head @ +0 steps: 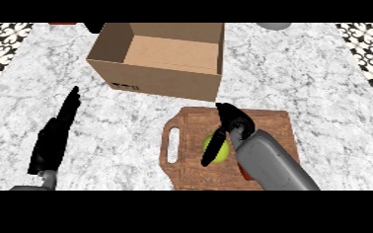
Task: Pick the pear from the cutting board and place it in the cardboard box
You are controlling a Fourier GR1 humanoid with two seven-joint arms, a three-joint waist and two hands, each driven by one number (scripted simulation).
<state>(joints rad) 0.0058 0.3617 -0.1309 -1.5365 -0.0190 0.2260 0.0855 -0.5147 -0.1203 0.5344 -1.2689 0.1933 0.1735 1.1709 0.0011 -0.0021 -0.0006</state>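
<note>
Pear (218, 147), green and round, is seen on the brown wooden cutting board (273, 128) at six o'clock in the head view, under the black right hand (232, 128). The open brown cardboard box (164, 59) sits at twelve o'clock. The black left hand (55, 135) rests with fingers straight at nine o'clock on the white marble counter (306, 69).
</note>
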